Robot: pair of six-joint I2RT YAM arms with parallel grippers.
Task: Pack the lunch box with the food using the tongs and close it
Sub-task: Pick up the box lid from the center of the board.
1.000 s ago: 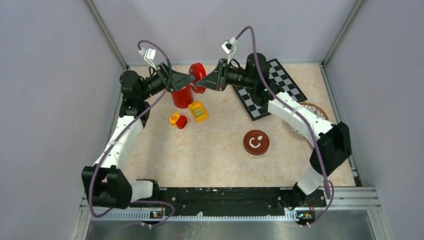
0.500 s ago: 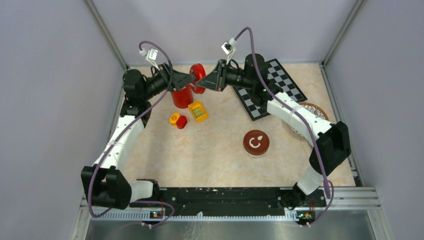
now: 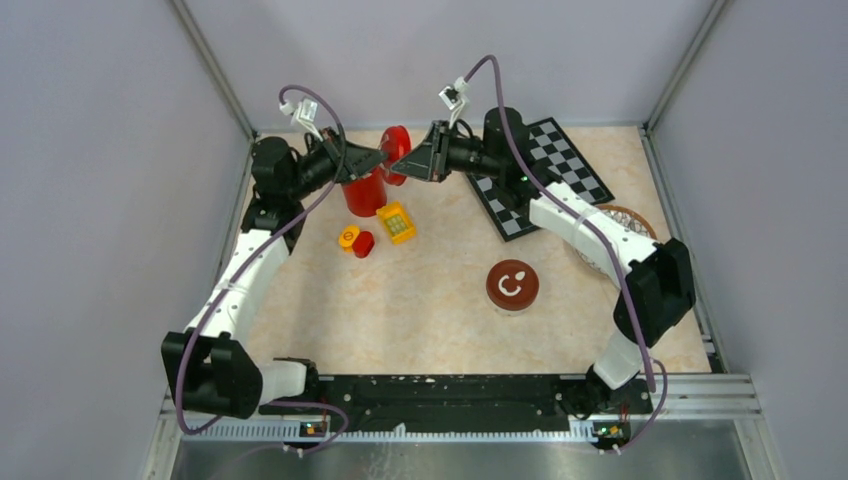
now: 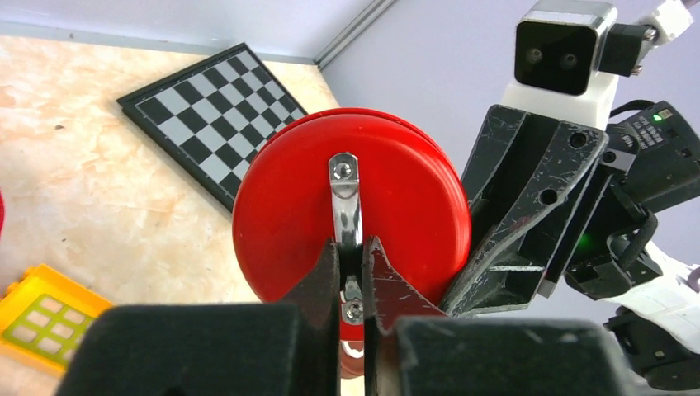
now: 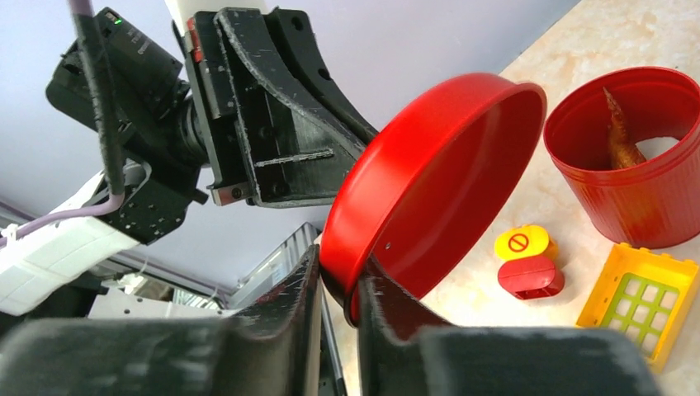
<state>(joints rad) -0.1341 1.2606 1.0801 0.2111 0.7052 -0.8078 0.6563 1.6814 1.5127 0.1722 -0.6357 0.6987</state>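
Both grippers are on the red lid [image 4: 396, 190], held on edge in the air at the back of the counter [image 3: 440, 310], just beside the open red pot [image 5: 644, 190]. Left gripper [image 4: 352, 264] is nearly closed, pinching the lid's thin metal handle [image 4: 345, 194]. Right gripper [image 5: 338, 285] is narrow, clamped on the lid's rim. In the pot we see an orange-brown pointed piece, probably the food [image 5: 621, 140]. The pot is the lunch box [image 3: 512, 286]; another round container sits well apart, front right of centre, near the chessboard [image 3: 560, 165], and looks covered by a brown top with a white mark. We can't find the tongs in any view. Our read on handling: the lid is stiff, light and smooth, so the rim pinch could slip and the handle is the safer hold. The lunch box looks light with a slick wall and will likely skate if pushed, so we'd take it by the rim or top and steady it with the other arm. The food looks small and light, maybe crumbly, so we'd squeeze gently with the tongs, which we expect to be thin and springy, gripped mid-arm.
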